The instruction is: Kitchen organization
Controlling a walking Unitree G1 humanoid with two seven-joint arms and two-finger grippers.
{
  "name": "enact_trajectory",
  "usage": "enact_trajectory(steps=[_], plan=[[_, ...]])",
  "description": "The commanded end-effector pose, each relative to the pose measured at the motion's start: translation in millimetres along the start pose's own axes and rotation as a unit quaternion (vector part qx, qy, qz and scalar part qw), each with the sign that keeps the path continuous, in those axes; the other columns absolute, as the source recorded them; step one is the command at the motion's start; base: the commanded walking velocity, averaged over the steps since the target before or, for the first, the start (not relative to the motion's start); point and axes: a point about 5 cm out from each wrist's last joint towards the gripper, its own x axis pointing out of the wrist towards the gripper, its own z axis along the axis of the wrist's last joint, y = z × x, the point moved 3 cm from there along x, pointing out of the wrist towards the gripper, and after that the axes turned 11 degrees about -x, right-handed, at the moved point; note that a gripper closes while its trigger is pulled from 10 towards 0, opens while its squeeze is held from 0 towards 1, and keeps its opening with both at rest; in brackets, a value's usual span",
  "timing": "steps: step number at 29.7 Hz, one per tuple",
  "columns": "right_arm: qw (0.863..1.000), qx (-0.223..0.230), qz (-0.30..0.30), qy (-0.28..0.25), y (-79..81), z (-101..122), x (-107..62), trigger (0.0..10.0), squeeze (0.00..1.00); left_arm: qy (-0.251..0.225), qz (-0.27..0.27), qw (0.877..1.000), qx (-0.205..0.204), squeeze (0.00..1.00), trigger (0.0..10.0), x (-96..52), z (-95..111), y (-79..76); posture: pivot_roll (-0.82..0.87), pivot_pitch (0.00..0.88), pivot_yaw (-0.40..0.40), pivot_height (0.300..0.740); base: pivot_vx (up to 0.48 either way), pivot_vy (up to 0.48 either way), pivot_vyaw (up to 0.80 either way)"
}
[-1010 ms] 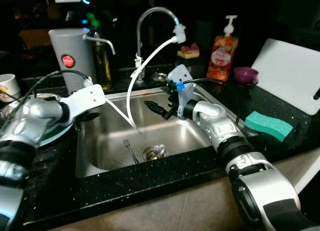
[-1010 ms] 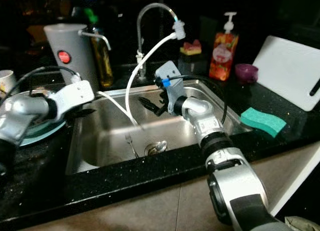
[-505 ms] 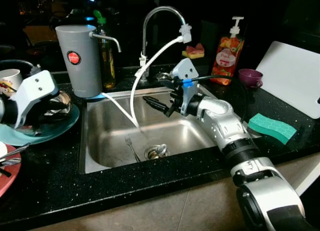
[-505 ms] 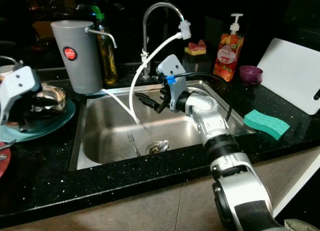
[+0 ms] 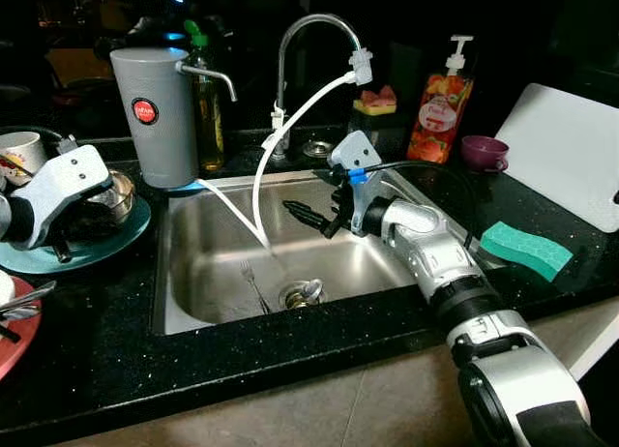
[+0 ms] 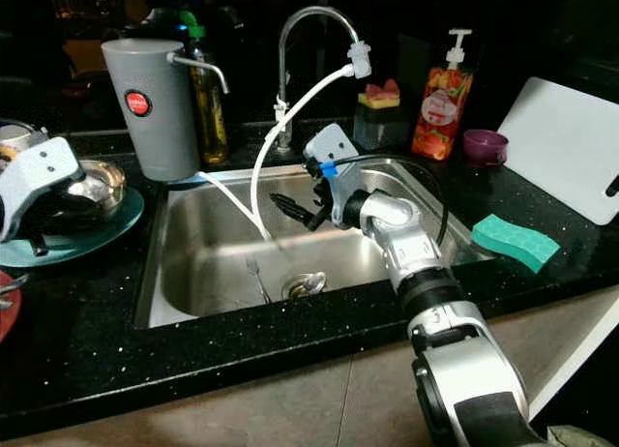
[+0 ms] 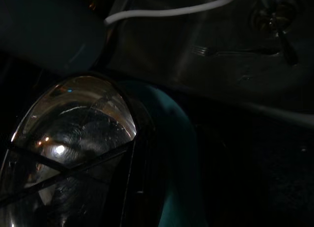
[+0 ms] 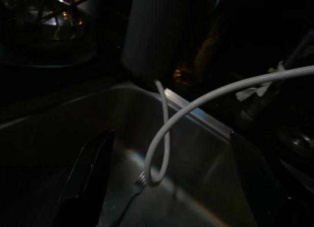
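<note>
On the far left I have the left gripper (image 5: 58,229) over the teal plate (image 5: 106,246), which sits on the black table (image 5: 97,360) beside the sink. A shiny metal bowl (image 7: 73,133) rests on that plate, and my left wrist view looks straight onto it. I judge I'm lined up to lift the bowl, but I cannot tell how the left jaws stand. Next comes the grey jug (image 5: 155,113), whose white hose (image 5: 256,186) loops down into the steel sink (image 5: 372,258). A fork (image 5: 253,284) lies on the sink floor near the drain. My right gripper (image 5: 314,218) hangs above the basin with its jaws spread and empty, probably waiting to reach the fork. Further right, a green sponge (image 5: 527,249) lies on the table.
</note>
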Motion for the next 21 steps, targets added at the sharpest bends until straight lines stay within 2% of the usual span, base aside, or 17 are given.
enact_trajectory(steps=[1, 3, 4, 5, 6, 14, 18, 19, 21], plan=[[1.0, -0.01, -0.006, -0.004, -5.4, 5.2, -0.4, 10.0, 0.0, -0.004, 0.0, 1.0, -0.015, 0.0, 10.0, -3.5, 1.8, 3.9, 0.13, 0.05, -0.063, 0.74, 0.0, 0.0, 0.0], [1.0, -0.01, -0.006, -0.004, -5.5, 5.4, -0.4, 10.0, 0.0, -0.008, -0.002, 1.0, -0.018, 0.0, 10.0, -4.4, 3.3, 4.5, 0.13, 0.05, -0.063, 0.74, 0.0, 0.0, 0.0], [1.0, -0.01, -0.007, -0.005, -6.0, 6.0, -0.5, 10.0, 0.0, -0.013, -0.005, 1.0, -0.021, 0.05, 10.0, -5.6, 5.2, 5.1, 0.13, 0.054, -0.063, 0.74, 0.0, 0.0, 0.0], [1.0, -0.01, -0.007, -0.005, -6.0, 6.0, -0.5, 10.0, 0.0, -0.013, -0.005, 1.0, -0.021, 0.05, 10.0, -5.6, 5.2, 5.1, 0.13, 0.054, -0.063, 0.74, 0.0, 0.0, 0.0], [1.0, -0.01, -0.008, -0.006, -7.0, 7.0, -0.4, 10.0, 0.0, -0.017, -0.006, 1.0, -0.023, 1.0, 10.0, -7.5, 7.8, 6.4, 0.13, 0.055, -0.065, 0.74, 0.0, 0.0, 0.0], [1.0, -0.012, -0.014, -0.013, -10.5, 13.8, 4.0, 10.0, 0.0, -0.035, 0.026, 0.998, -0.034, 1.0, 10.0, -14.9, 18.8, 22.4, 0.13, 0.057, -0.066, 0.74, 0.0, 0.0, 0.0], [1.0, -0.012, -0.017, -0.019, -12.0, 18.7, 6.1, 10.0, 0.0, -0.023, 0.047, 0.998, -0.033, 1.0, 10.0, -18.0, 17.1, 29.3, 0.13, 0.056, -0.065, 0.74, 0.0, 0.0, 0.0], [1.0, -0.012, -0.017, -0.019, -12.3, 18.8, 6.0, 10.0, 0.0, -0.016, 0.052, 0.998, -0.03, 0.0, 10.0, -18.4, 14.6, 29.9, 0.13, 0.056, -0.065, 0.74, 0.0, 0.0, 0.0], [1.0, -0.011, -0.018, -0.019, -12.8, 18.6, 5.6, 10.0, 0.0, -0.003, 0.053, 0.998, -0.029, 0.0, 10.0, -18.7, 10.1, 30.2, 0.13, 0.056, -0.064, 0.74, 0.0, 0.0, 0.0]])
